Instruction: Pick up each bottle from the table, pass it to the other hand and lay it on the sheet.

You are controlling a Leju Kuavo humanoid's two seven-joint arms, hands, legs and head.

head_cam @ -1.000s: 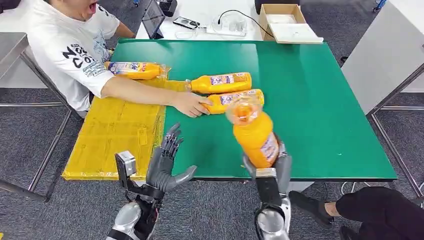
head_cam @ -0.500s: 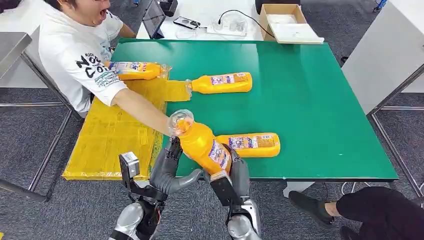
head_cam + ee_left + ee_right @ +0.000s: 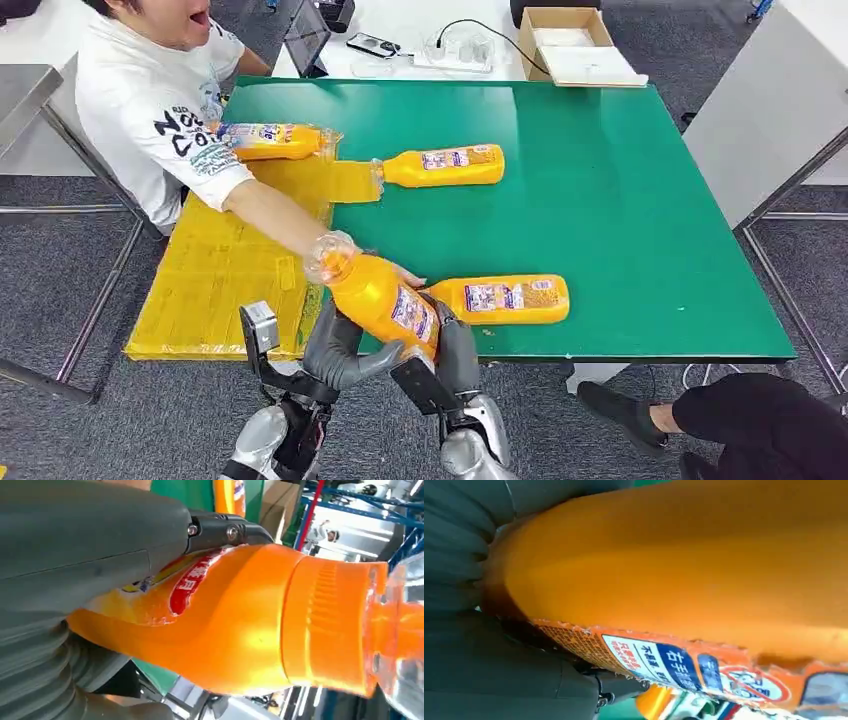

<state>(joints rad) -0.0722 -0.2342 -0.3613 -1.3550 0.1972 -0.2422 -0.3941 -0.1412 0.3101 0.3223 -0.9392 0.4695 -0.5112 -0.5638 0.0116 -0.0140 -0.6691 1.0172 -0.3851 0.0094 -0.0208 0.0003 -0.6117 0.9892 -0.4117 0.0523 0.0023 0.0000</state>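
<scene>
The right hand gripped an orange bottle at the near edge of the green desk, its cap tilted left toward the yellow sheet. The left hand pressed against the bottle's underside, but its fingers were open. Another bottle lay on the desk just to the right.

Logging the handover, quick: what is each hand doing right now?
Left hand: against the raised orange bottle; it is open, not gripping.
Right hand: holding that bottle by its base end.
</scene>
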